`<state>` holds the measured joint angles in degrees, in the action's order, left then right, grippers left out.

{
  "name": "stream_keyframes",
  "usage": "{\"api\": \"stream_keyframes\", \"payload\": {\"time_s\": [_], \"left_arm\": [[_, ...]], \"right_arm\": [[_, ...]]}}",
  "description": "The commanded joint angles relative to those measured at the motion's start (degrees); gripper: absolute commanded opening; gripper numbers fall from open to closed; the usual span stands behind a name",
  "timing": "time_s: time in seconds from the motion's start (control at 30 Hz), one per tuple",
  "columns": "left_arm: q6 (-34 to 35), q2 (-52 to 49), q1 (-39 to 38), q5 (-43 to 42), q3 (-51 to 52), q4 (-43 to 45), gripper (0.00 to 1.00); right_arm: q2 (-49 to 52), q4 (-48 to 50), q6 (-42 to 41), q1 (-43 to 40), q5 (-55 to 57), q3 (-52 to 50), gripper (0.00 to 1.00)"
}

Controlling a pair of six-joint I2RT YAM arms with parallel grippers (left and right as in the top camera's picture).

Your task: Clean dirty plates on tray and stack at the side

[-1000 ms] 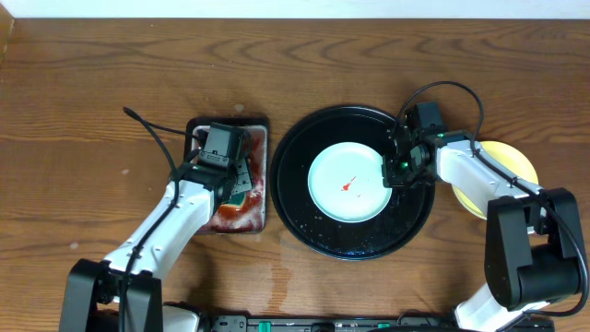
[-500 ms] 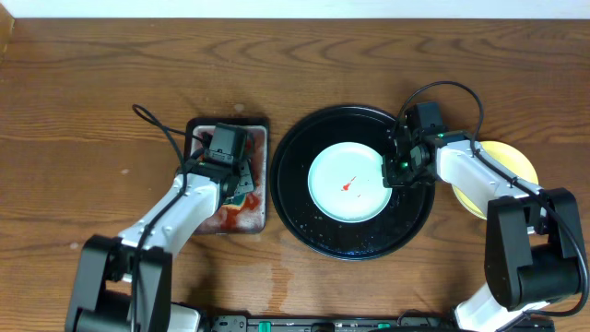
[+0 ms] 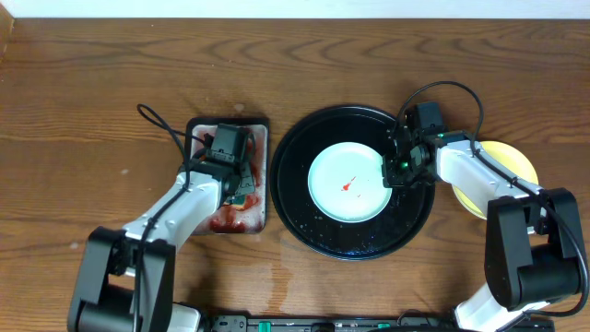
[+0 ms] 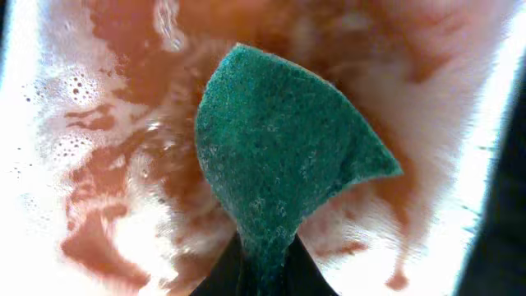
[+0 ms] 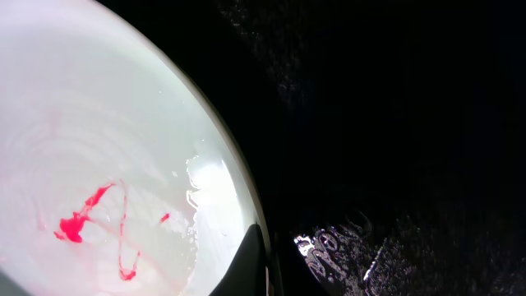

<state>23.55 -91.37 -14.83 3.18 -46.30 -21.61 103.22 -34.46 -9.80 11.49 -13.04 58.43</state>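
Plates: two in view; aqua plate (image 3: 346,183) lies centred on the tray (image 3: 304,221), yellow plate (image 3: 516,159) lies off the tray on the bench (image 3: 92,92) at the far right. A third plate is not made out; whether one lies under the yellow cannot be told.
Sponge tray (image 3: 260,198): left of the tray, apart from it; floor awash with red-stained, foamy water.
Left claw (image 4: 263,275): over the sponge tray, pinched narrow on the lower tip of a green sponge (image 4: 279,156); the sponge's broad end hangs over the red water.
Tray: glossy, wet, speckled with droplets around the plate.
Aqua plate: red smear (image 5: 82,222) near its middle, so unwashed.
Right claw (image 3: 396,169): at the plate's right rim; wrist view shows one finger (image 5: 255,263) against that rim. Whether it is clamped on the rim cannot be told.
Yellow plate: partly hidden under the right arm; condition not readable.
Step in hand (judged): sponge being loaded at the sponge tray, with the right arm stationed to steady the aqua plate.
Next move (judged): carry the sponge right, over the tray rim, and press it flat on the smear; the plate must be kept from sliding on the wet tray.
Remaining (judged): wipe, then lift the aqua plate across to the yellow one.
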Motion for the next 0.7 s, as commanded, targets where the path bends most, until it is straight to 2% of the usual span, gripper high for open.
{"api": "stream_keyframes", "payload": {"time_s": [0.0,0.2,0.3,0.67], "left_arm": [[-0.3,5.8,0.0,-1.7,0.3,-0.1,0.07],[0.0,13.9,0.0,-1.8,0.3,0.1,0.07],[0.3,16.9,0.0,-4.6,0.3,0.3,0.07],[0.3,24.3,0.1,-7.6,0.3,4.7,0.07]], "right_arm": [[0.2,0.4,1.3,0.6,0.8,-0.9,0.01],[0.2,0.4,1.3,0.6,0.8,-0.9,0.01],[0.2,0.4,1.3,0.6,0.8,-0.9,0.01],[0.2,0.4,2.1,0.6,0.8,-0.9,0.01]]}}
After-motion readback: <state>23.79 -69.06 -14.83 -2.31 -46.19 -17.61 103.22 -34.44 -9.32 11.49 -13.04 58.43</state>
